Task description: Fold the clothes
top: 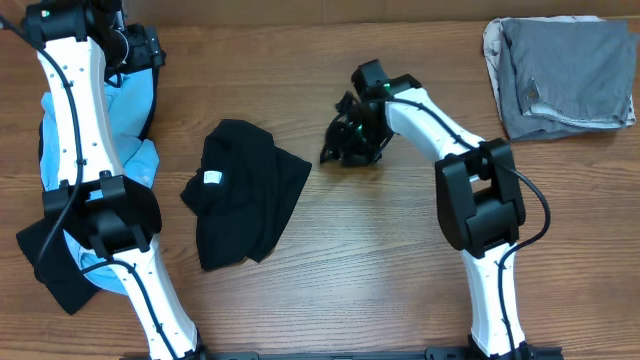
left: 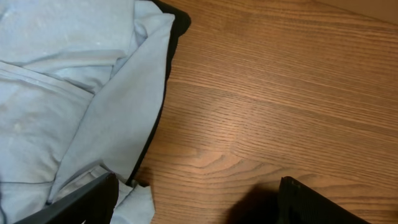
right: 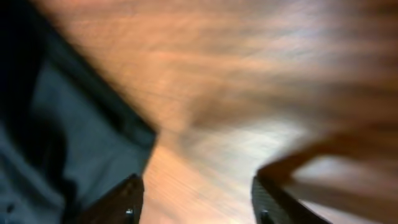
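At bench (top: 340,300) centre, one black T-shirt (top: 245,195) ringed by bare wood; one grey stack (top: 565,75), far-right corner; left end effector (left: 196,198), right end effector (right: 198,199) agape, empty

Brown wood-grain table (left: 280,93) shows between the jaws of my left gripper (left: 196,202). Off their left side lies a crumpled light blue fabric garment (left: 68,81), with a black fabric edge (left: 181,22) showing from under it. Near the jaws of my right gripper (top: 348,142), to their left, a rumpled black short-sleeved T-shirt (top: 245,195) lies on the wood. Well apart on their other side, a folded grey fabric garment (top: 565,75) rests on an off-white one (top: 491,45).
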`<action>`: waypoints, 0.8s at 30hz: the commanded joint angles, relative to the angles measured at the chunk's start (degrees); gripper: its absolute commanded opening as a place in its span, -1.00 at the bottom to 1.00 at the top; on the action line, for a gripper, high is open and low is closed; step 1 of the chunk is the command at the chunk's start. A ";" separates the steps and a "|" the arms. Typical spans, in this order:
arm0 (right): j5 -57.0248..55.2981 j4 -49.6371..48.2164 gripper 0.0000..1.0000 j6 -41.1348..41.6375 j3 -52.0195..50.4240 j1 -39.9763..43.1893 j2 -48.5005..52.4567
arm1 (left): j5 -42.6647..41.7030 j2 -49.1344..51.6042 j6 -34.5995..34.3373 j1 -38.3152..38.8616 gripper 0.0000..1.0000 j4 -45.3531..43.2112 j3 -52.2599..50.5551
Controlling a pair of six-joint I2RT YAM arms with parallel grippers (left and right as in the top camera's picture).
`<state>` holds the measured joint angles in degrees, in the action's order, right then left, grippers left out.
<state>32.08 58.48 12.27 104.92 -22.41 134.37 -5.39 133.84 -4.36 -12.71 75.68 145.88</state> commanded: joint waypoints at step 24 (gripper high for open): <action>-29.00 -2.73 -0.92 15.89 0.13 -13.16 -0.59 | -0.66 0.42 0.04 0.74 0.70 0.42 0.42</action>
<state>10.70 54.70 26.11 105.12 -37.91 133.56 -5.39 133.95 -4.36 -12.71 75.85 145.88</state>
